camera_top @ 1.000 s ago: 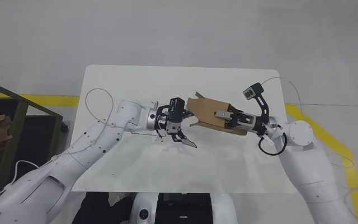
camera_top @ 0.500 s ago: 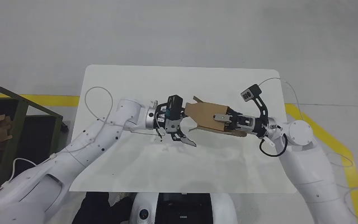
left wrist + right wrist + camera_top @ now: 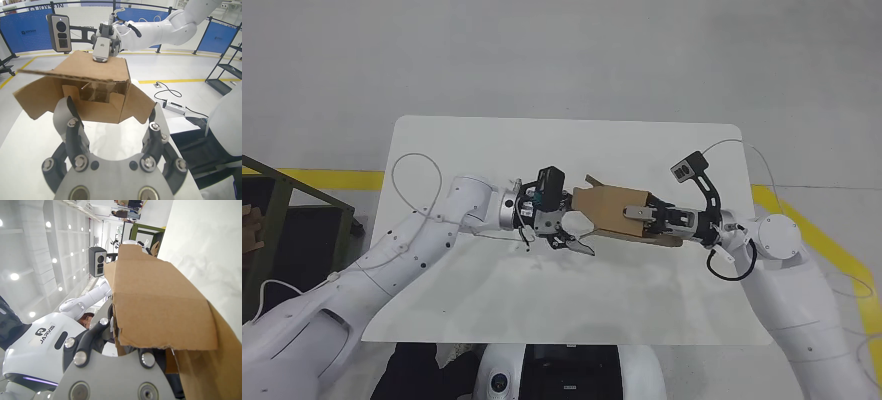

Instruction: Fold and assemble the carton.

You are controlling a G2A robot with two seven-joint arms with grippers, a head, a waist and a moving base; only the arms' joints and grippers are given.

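Note:
A brown cardboard carton (image 3: 610, 207) hangs above the middle of the white table (image 3: 472, 150), lying on its side. My right gripper (image 3: 640, 216) is shut on the carton's wall from the right; one fingertip (image 3: 100, 56) presses on the top panel, the other is hidden inside. The carton's end (image 3: 90, 75) that faces the left wrist camera has loose flaps spread outward and its inner flaps partly folded in. My left gripper (image 3: 110, 111) stands open just short of that end, one finger (image 3: 65, 108) in front of a lower flap. The carton (image 3: 160, 306) also shows up close in the right wrist view.
A dark green cart (image 3: 282, 215) stands on the floor left of the table. Yellow floor tape (image 3: 332, 178) runs behind it. A cable and a power box (image 3: 174, 107) lie on the floor beyond the table's edge.
The right arm has shifted the carton left and turned it more level. The left gripper has risen slightly and now sits closer to the carton's flapped end.

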